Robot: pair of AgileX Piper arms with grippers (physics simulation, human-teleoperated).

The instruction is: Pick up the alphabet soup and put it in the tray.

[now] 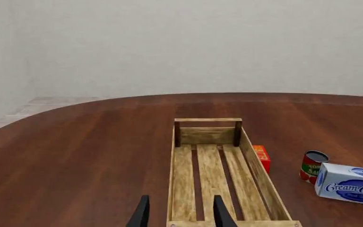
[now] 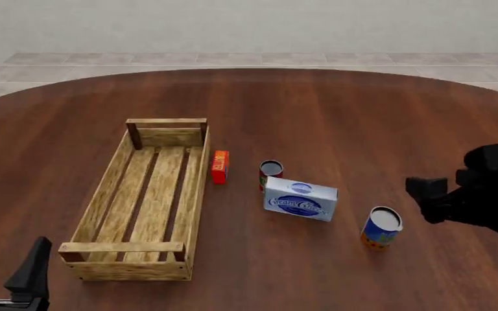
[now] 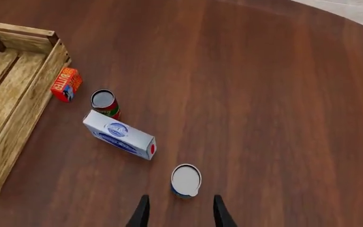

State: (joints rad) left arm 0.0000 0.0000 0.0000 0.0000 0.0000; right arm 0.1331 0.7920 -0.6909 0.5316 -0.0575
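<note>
The alphabet soup (image 2: 381, 227) stands upright on the table (image 2: 336, 116), alone, to the right of the other things and well apart from the tray (image 2: 102, 194). In the right wrist view the can (image 3: 186, 181) shows its white top just ahead of the right gripper (image 3: 180, 212), whose two dark fingers stand apart with a wide gap; the can lies in line with this gap but is not yet between the fingers. In the front view the right gripper (image 2: 428, 194) hangs a little to the right of the can and does not touch it.

Near the can, to its left, lies the cream cheese box (image 2: 300, 199), and just behind the box stands the small red can (image 2: 271, 173). An orange butter box (image 2: 220, 166) stands just beside the tray's right wall.

The tray lies lengthwise on the left half of the table. The left gripper (image 2: 7, 272) is at its near end, fingers spread open, holding nothing.
</note>
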